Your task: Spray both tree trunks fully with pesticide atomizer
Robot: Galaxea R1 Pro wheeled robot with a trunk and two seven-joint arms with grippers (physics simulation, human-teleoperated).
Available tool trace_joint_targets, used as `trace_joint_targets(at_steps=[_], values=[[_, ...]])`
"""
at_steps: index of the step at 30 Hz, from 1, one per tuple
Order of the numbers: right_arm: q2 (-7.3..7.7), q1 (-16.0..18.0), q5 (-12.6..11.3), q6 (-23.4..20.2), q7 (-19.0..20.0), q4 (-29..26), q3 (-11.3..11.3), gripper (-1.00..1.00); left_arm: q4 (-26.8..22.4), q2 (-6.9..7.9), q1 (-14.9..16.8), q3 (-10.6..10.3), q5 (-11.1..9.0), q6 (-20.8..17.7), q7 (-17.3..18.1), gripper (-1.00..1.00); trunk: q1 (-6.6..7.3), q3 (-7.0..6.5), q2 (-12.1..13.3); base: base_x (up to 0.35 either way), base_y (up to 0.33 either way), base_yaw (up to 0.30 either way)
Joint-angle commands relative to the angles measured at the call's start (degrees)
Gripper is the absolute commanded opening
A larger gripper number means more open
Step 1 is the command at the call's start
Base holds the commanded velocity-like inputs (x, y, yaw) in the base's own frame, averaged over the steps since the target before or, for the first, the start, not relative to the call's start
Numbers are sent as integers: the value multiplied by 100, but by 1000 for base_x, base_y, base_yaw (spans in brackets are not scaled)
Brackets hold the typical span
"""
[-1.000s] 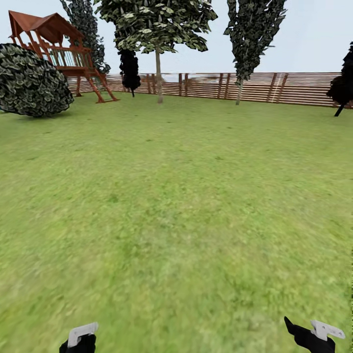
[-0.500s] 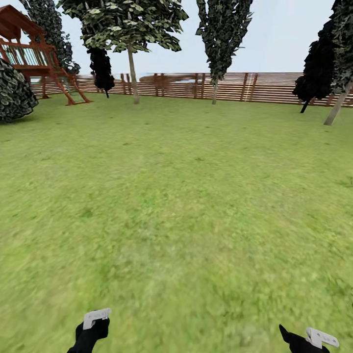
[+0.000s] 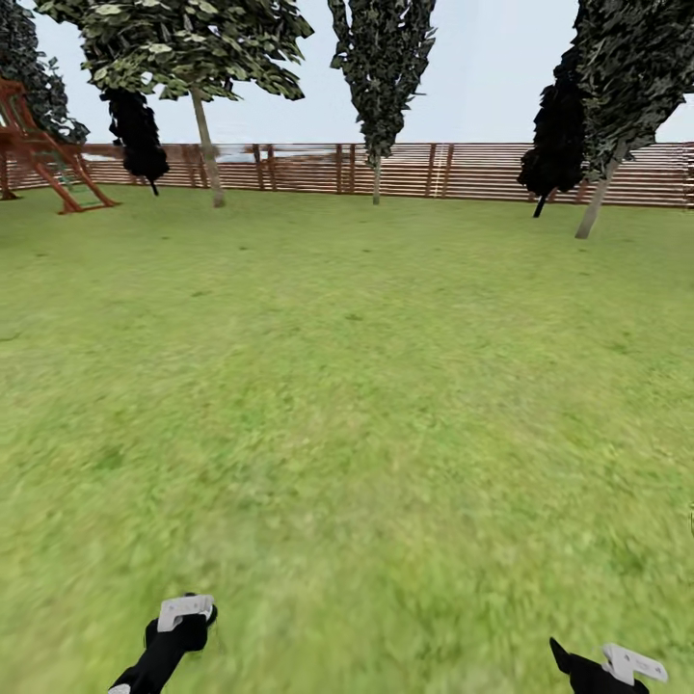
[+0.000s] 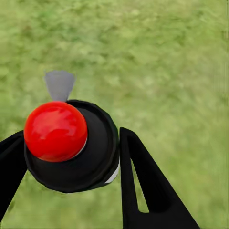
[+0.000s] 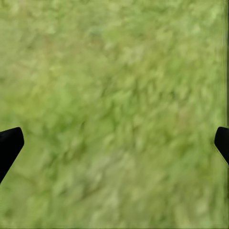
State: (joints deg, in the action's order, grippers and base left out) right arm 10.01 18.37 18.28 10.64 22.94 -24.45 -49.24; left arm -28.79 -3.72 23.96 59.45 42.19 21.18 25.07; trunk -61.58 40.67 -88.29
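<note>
In the left wrist view the pesticide atomizer (image 4: 55, 131), a dark round bottle with a red top, sits clamped between the black fingers of my left gripper (image 4: 71, 139), above grass. That gripper (image 3: 185, 615) is low at the head view's bottom left. My right gripper (image 3: 617, 667) is at the bottom right, and its wrist view shows it open (image 5: 114, 143) over bare grass. Far off at the right stands a tree with dark foliage and a pale leaning trunk (image 3: 595, 207). The grey stone floor is out of view.
Open lawn (image 3: 366, 386) stretches ahead to a brown slat fence (image 3: 463, 172). Along the fence stand a leafy tree with a slim trunk (image 3: 207, 159), a narrow dark tree (image 3: 378, 87) and dark bushes (image 3: 135, 130). A red wooden play frame (image 3: 43, 159) is at the far left.
The whole view has swung right: the play frame and bush slid off to the left, and the leaning-trunk tree came in at the right. My left arm shows a little higher.
</note>
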Motion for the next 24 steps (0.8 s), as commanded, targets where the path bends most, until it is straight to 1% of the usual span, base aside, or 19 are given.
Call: trace_joint_targets(at_steps=[1, 5, 8, 24], values=[[0, 0, 0, 0, 0, 5, 3, 100, -55, -3, -3, -5, 10, 2, -3, -100, 0, 0, 0, 339, 0, -234], [-6, 0, 7, -5, 24, 24, 16, 100, -108, -13, -6, -4, 8, 0, -2, -100, 0, 0, 0, 339, 0, -55], [-8, 0, 4, -2, 34, 20, 20, 100, -109, -14, -6, -4, 8, 2, -2, -100, 0, 0, 0, 339, 48, 119], [-8, 0, 8, 0, 35, 21, 20, 100, -109, -23, -6, 5, 2, 17, -2, -100, 0, 0, 0, 335, 120, 271]])
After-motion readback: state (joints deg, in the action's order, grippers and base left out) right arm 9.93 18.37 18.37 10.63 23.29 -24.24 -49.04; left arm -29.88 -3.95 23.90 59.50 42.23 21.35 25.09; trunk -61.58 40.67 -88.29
